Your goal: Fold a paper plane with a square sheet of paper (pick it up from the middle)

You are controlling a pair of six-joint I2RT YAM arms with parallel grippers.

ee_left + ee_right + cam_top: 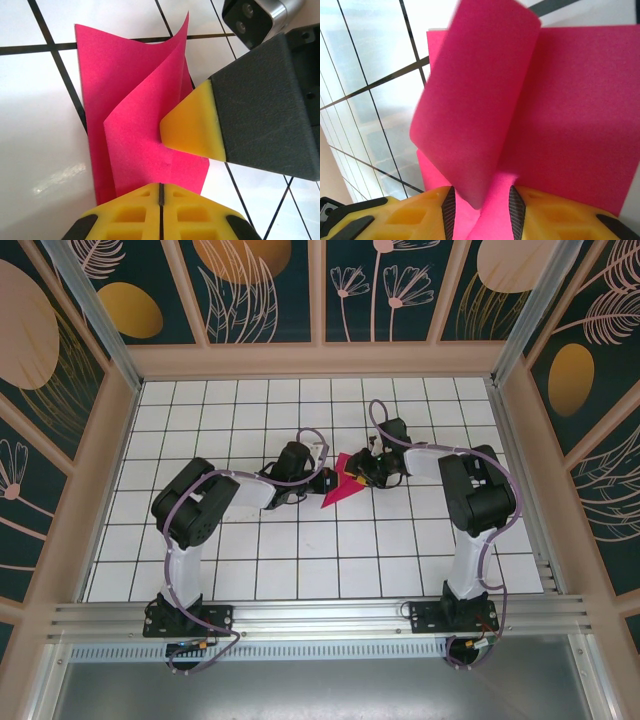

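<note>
Bench: a white bench point(250, 560) ruled with thin dark grid lines; both arm bases sit at its 6 o'clock edge.
Left arm: a black and white jointed arm point(190, 510), reaching from 7 o'clock in toward the bench's middle.
Right arm: a matching black and white arm point(475, 490), bending in from 4 o'clock toward the same spot.
Paper: the square sheet of thin magenta-pink paper point(340, 488) is at the middle of the bench, between the two hands. It is partly folded, and in the top view it narrows to a tip pointing at 7 o'clock. In the left wrist view its layers stand up off the bench point(145, 115). In the right wrist view a loose flap curls over the flatter part point(560, 115).
Left hand: the left hand point(322, 480) is at the sheet's 9 o'clock. Its yellow fingers are clenched together on the sheet's near edge point(160, 187).
Right hand: the right hand point(358, 470) is at the sheet's 2 o'clock. Its yellow fingers stand apart, released, with the tip of the curled flap hanging between them point(481, 200).
Right fingertip: in the left wrist view, one yellow fingertip point(192, 127) of the right hand presses against the standing fold.
</note>
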